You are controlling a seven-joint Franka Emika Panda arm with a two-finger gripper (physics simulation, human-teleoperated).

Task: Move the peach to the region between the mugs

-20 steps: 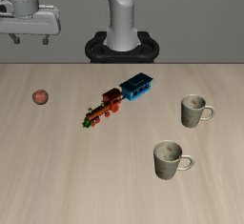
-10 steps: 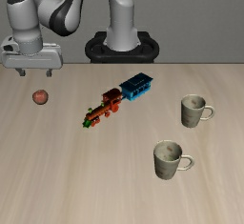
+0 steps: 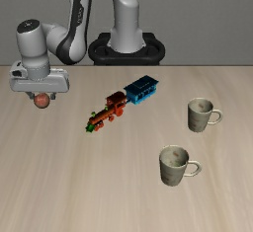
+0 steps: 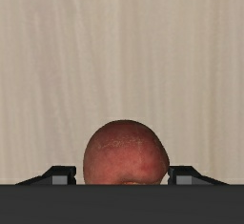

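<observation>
With the claw [image 3: 42,97] spread astride the peach [image 4: 127,153] (no contact yet), lower fully, centre it, then close evenly.

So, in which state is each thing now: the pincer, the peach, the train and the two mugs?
Peach: resting on the table, not gripped.
Pincer: open, one finger on each side of the peach.
Train: on the table, untouched.
Mug nearer the train: upright, handle toward the exterior view's right.
Other mug: upright, handle the same way.
</observation>
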